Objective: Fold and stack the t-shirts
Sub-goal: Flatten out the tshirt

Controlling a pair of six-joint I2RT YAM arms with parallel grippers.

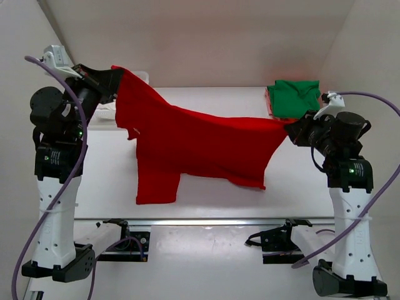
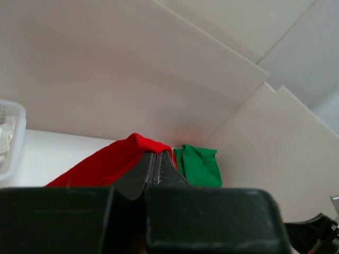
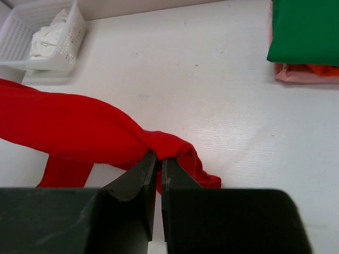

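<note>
Right now the red shirt (image 1: pixel 194 147) hangs over the desk (image 1: pixel 106 187), stretched like a line between both arms. The left tool (image 1: pixel 114 84) is closed tightly on one end of it, high up at the far left. The right tool (image 1: pixel 289 132) is closed on the other end, lower, at the right side. So the long axis of the shirt goes from left to right across the desk and slopes down toward the right arm. The loose cloth falls below this line, and one part reaches toward the near edge, where it seems to touch the desk. The green shirt (image 1: pixel 295 97) lies folded at the far right corner, on top of a pink shirt (image 3: pixel 296 74), just behind the right tool, so the right arm is much nearer to that pile. A basket (image 3: pixel 21 37) with white cloth stands at the far left. In my judgement, the red shirt must first be laid flat on the desk between the arms before any fold is possible.
</note>
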